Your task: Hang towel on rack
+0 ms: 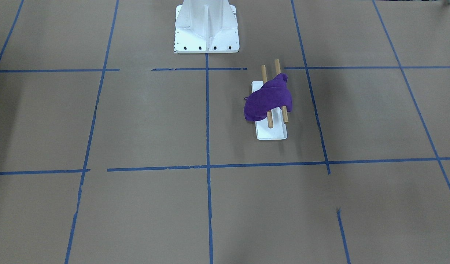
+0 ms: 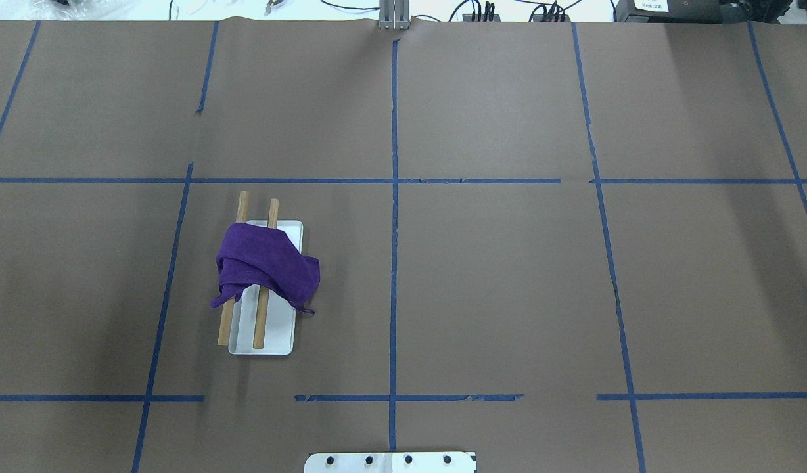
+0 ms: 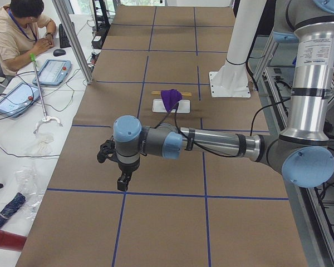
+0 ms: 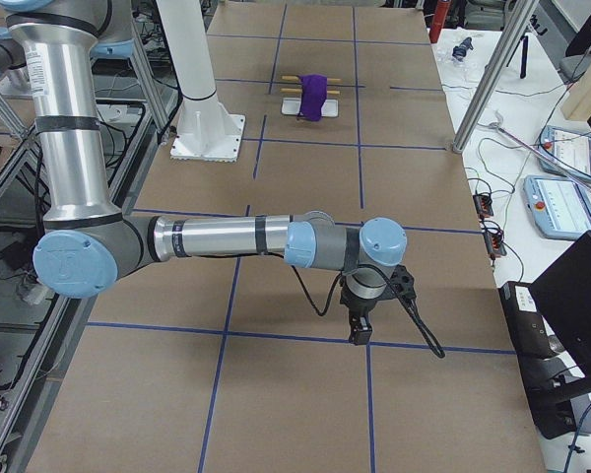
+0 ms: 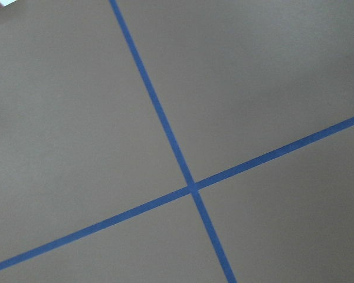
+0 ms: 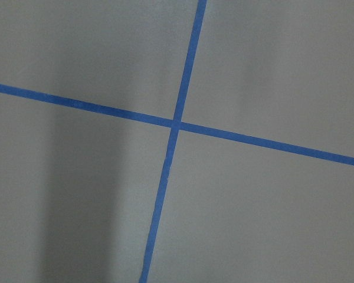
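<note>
The towel lies bunched across both dowels of the rack on the desk. The left pincer and right pincer hover well apart from it, and it cannot be told whether they are clenched or released.

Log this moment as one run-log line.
towel: bunched across both rack dowels | left tool: far from rack, grip state unclear | right tool: far from rack, grip state unclear

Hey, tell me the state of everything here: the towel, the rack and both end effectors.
towel: bunched up, draped over both rods of the rack.
rack: upright on its base, carrying the towel.
left end effector: away from the rack, open or shut unclear.
right end effector: away from the rack, open or shut unclear.
</note>
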Tool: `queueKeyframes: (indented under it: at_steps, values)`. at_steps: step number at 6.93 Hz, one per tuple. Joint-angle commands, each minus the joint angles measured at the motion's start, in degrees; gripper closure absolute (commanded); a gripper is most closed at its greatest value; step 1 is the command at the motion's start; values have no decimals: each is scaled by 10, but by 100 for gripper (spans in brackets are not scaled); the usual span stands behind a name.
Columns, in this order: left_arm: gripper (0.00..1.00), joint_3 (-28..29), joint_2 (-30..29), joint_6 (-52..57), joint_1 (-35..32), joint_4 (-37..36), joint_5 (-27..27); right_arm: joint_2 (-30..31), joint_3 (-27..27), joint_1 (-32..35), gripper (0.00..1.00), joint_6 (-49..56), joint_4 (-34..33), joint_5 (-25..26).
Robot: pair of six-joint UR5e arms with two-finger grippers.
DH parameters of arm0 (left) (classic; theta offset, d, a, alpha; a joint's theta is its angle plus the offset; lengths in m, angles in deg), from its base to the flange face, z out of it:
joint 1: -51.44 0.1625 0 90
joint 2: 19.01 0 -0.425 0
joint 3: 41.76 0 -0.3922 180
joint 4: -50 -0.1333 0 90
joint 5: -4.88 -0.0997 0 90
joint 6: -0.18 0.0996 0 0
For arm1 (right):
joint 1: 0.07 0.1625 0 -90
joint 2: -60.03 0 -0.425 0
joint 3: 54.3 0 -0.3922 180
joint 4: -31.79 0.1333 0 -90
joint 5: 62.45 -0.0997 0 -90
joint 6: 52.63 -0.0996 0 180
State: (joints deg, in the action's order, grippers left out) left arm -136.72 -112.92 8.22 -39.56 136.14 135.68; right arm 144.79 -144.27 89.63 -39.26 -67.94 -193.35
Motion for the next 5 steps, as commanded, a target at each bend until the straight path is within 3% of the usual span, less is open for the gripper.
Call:
queueKeyframes:
  at_steps: [1, 3, 5]
  values:
    - [0, -11, 22, 3, 5, -59, 2, 30, -10, 1, 0, -7, 8, -17]
    - [0, -15, 29, 3, 6, -62, 3, 32, -10, 1, 0, -9, 18, -16]
    - [0, -22, 36, 4, 7, -63, 43, 34, -14, 1, 0, -9, 18, -16]
